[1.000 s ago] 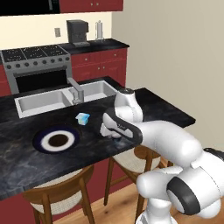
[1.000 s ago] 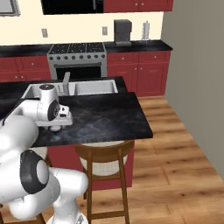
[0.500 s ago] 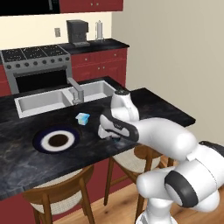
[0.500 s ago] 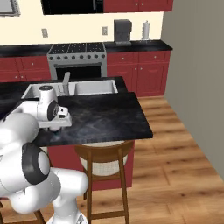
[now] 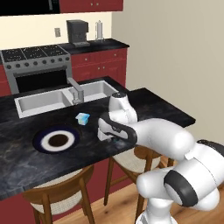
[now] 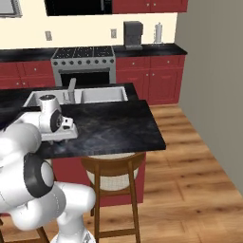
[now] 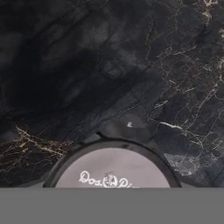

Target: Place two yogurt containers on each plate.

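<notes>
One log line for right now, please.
gripper: low over counter, jaws unclear | yogurt cup top: right under gripper | second yogurt cup: on counter beside navy plate | plate: empty

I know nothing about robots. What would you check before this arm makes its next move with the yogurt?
1. Cup under pincer: ok, a white lid sits right below it.
2. Firm grip on that cup: cannot tell.
3. Navy plate close by on the counter: ok.
4. Two cups on navy plate: not ok, none on it.
5. Other cup placed: not ok, it stands on the counter beside the plate.
</notes>
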### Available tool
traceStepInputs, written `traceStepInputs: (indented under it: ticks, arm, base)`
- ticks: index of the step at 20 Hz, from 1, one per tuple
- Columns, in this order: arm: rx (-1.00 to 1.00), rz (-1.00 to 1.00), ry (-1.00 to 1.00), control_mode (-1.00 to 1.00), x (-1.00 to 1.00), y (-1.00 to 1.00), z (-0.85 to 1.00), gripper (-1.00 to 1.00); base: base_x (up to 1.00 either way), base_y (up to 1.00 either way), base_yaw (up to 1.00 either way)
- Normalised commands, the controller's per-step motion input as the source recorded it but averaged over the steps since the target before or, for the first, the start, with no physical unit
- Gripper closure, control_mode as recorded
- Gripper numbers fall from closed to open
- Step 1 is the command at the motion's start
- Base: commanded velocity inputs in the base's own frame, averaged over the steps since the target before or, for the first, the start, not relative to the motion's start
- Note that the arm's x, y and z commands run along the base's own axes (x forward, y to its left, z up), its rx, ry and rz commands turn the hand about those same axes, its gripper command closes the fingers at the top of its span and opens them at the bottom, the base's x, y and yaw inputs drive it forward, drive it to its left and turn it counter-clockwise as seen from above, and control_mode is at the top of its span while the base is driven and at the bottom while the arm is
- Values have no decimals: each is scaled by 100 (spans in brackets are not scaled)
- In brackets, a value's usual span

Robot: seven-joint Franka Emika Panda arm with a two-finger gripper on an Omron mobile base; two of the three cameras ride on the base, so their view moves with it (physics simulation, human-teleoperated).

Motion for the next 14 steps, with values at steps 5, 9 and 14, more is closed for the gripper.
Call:
traceStepInputs:
  ticks: [5, 9, 14]
  arm:
    - [5, 0, 1, -100, 0, 70, 72, 100]
    - [7, 0, 0, -100, 13, 100, 18, 100]
    - [0, 0, -5, -100, 44, 100, 0, 100]
  base:
    - [0, 0, 0]
    - [0, 0, 0]
    - [0, 0, 0]
